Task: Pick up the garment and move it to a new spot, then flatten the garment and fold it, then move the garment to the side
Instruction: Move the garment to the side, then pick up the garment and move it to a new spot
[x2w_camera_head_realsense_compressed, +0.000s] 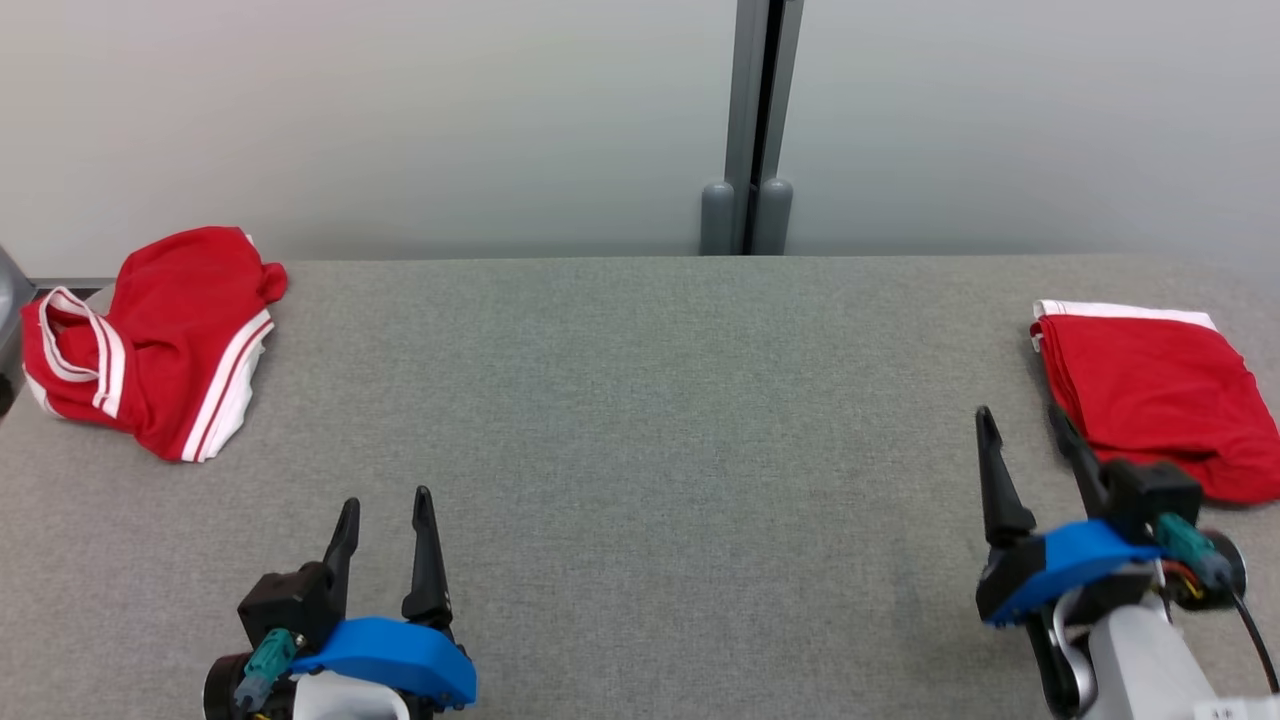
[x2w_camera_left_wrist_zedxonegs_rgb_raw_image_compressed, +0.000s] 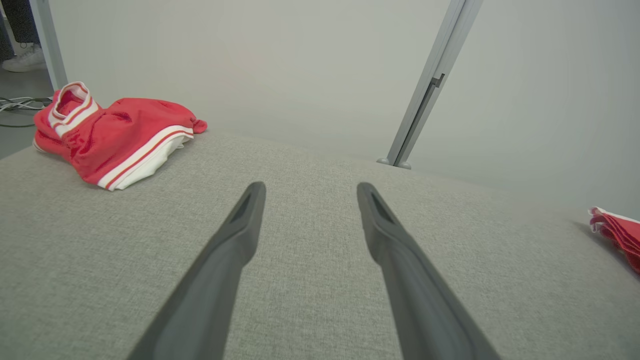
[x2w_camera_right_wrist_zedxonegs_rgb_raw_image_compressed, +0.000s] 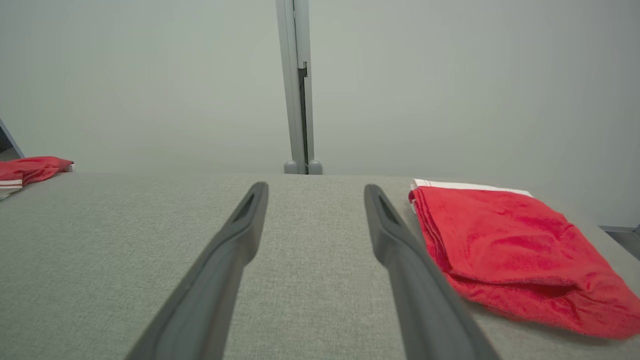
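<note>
Crumpled red cloth garment with white stripes (x2w_camera_head_realsense_compressed: 160, 340): soft, light, floppy, likely best pinched at striped hem; left gripper (x2w_camera_head_realsense_compressed: 386, 497) and right gripper (x2w_camera_head_realsense_compressed: 1020, 410) spread, empty.

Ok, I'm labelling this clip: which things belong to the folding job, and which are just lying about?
Job: crumpled red garment, folded red garment (seemingly done), left claw, right claw, grey table.
Lying about: partition post, floor cables, white shoe.
</note>
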